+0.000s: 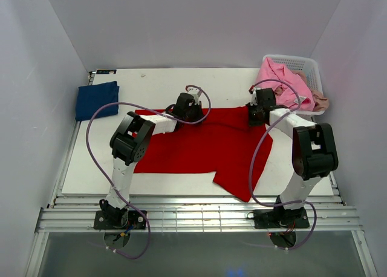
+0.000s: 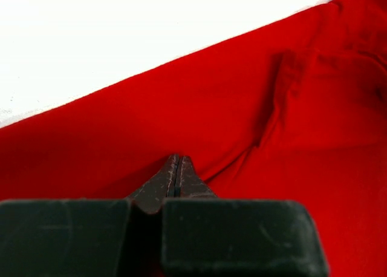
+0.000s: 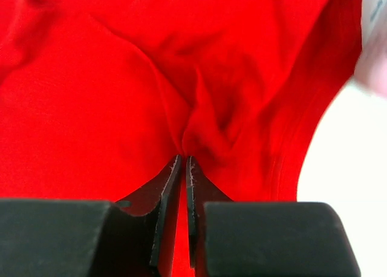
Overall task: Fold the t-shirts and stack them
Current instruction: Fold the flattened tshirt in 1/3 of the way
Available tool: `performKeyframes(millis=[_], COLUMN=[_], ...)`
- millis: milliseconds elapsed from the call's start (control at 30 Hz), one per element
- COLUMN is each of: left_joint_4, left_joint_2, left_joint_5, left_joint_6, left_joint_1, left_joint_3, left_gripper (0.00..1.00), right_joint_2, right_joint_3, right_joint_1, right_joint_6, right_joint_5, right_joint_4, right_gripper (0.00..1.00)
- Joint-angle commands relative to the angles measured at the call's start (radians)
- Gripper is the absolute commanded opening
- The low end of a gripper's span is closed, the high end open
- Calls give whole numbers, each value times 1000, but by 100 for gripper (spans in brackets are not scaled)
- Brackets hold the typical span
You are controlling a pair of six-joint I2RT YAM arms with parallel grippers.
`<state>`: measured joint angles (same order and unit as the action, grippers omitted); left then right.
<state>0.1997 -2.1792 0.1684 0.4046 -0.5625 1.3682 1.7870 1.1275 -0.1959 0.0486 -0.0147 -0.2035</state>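
A bright red t-shirt lies spread on the white table, with one part hanging towards the front edge. My left gripper is near the middle of its back edge, jaws pressed together on the red cloth, and a crease runs from the tips. My right gripper is at its far right edge, shut on a pinched bunch of the red cloth at the tips. A folded navy blue t-shirt lies at the back left. A pink t-shirt and a beige one sit in the basket.
A white lattice basket stands at the back right corner. Bare white table lies behind the red shirt. White walls close in the left, back and right sides. Purple cables loop over both arms.
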Motion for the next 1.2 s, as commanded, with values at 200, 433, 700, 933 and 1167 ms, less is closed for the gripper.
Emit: performKeyframes(millis=[200, 433, 700, 933, 1167], left_joint_4=[6, 6, 24, 30, 24], left_joint_2=[24, 38, 50, 64, 55], left_joint_5=[-1, -4, 14, -12, -6], left_joint_6=[2, 3, 11, -26, -21], left_joint_1=[-2, -2, -10, -23, -23], left_joint_3=[-12, -20, 2, 11, -4], left_gripper=[0, 0, 0, 0, 0], right_joint_2=[-207, -213, -232, -166, -19], right_joint_3=[-150, -215, -183, -55, 75], right_joint_1=[-17, -30, -30, -30, -30], right_joint_6=[5, 20, 56, 77, 80], right_joint_5=[44, 32, 140, 196, 165], right_joint_4=[-82, -140, 24, 137, 190], right_gripper=[14, 14, 42, 55, 53])
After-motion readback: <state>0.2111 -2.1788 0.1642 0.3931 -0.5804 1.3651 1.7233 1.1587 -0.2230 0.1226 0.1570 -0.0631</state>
